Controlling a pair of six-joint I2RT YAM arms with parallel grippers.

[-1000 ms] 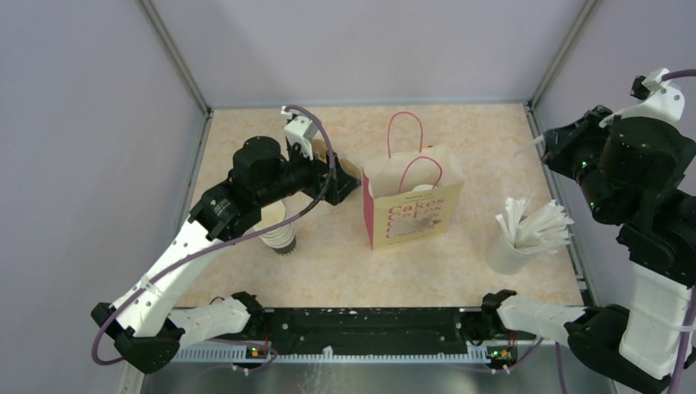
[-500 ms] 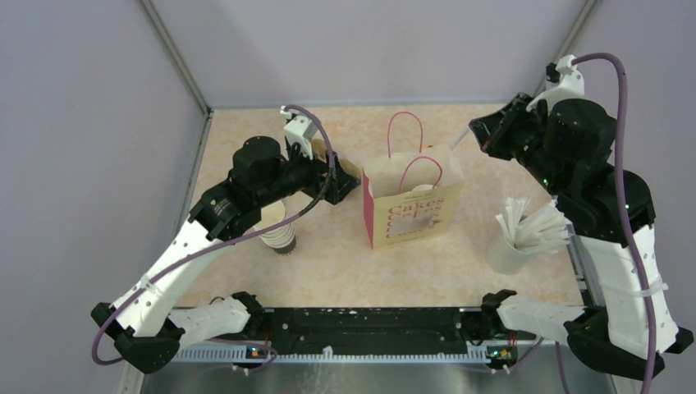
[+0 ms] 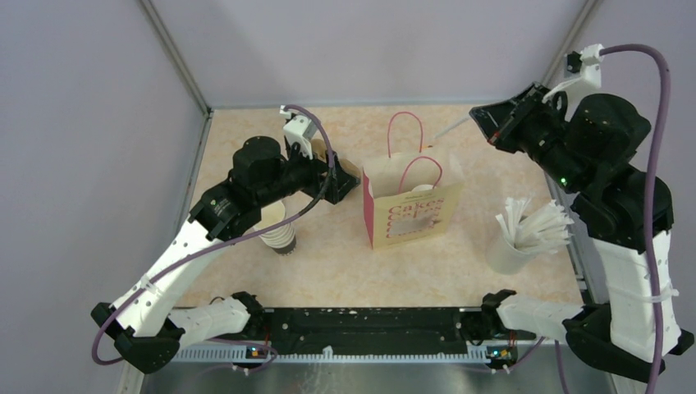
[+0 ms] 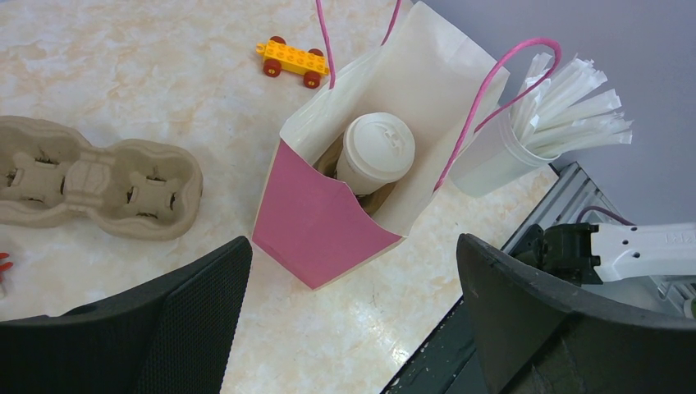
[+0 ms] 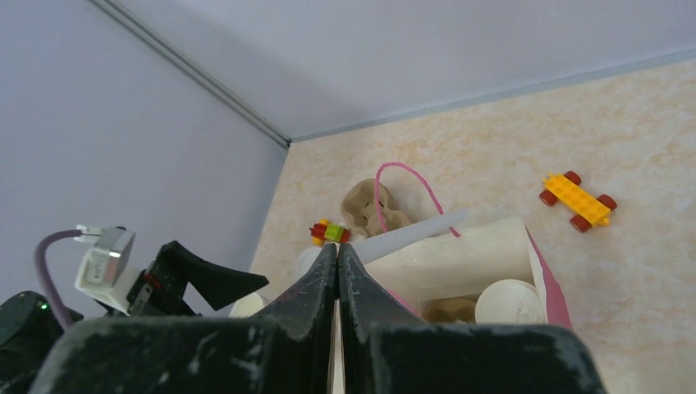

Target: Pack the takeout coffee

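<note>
Nearer the bag (image 3: 410, 215) than a second ago with right pincer (image 5: 337, 250), pinching a white stick (image 5: 410, 232); takeout coffee (image 4: 377, 146) below and ahead of it, inside bag, sides hidden; left pincer (image 4: 353, 246) spread wide.

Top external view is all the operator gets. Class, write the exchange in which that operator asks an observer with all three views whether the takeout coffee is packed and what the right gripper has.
Operator: From above I see the bag's front, but only part of its inside. Is the takeout coffee in there?
Observer: Yes. The left wrist view looks down into the paper bag, and the takeout coffee stands upright inside with its lid on.
Operator: Something thin pokes out of the right gripper. Is it gripped?
Observer: Yes. In its own wrist view the right gripper is shut on a white stick, which points toward the bag's opening.
</note>
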